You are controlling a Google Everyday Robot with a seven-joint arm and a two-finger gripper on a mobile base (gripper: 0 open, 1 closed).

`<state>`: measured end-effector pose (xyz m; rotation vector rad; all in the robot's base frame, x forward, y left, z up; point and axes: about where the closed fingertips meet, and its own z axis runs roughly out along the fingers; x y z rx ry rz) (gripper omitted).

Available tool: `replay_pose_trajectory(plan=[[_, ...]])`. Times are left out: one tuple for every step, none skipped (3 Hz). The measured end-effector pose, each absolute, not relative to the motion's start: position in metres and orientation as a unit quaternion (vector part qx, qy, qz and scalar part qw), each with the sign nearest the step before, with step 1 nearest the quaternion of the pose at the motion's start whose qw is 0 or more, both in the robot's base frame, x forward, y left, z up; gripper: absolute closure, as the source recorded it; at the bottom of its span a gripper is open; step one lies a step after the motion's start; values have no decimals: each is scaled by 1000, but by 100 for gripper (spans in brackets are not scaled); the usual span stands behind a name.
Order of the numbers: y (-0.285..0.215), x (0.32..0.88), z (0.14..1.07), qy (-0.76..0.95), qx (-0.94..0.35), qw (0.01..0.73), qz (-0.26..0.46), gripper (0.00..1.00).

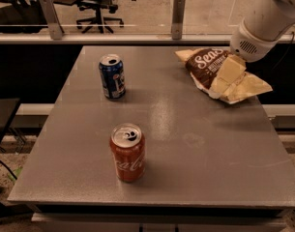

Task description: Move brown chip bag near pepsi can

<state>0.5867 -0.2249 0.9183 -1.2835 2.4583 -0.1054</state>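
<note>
The brown chip bag (203,63) lies at the far right of the grey table (185,144), its white script facing up and its pale edges spread toward the right rim. My gripper (223,79) hangs from the white arm (263,25) and is down over the bag's right half, covering part of it. The pepsi can (112,76) stands upright at the far left of the table, well apart from the bag and the gripper.
A red-orange cola can (128,152) stands upright near the front middle of the table. A glass barrier with metal posts (178,17) runs behind the table. Office chairs (96,6) stand beyond it. The table's right edge is close to the bag.
</note>
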Motion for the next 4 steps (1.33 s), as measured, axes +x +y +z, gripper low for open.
replay_pose_trajectory(plan=[[-236, 606, 902, 890, -418, 175, -44, 0], [-247, 623, 879, 907, -387, 161, -43, 3], [-250, 630, 867, 914, -375, 152, -38, 26], [-248, 632, 866, 913, -377, 149, -35, 49]])
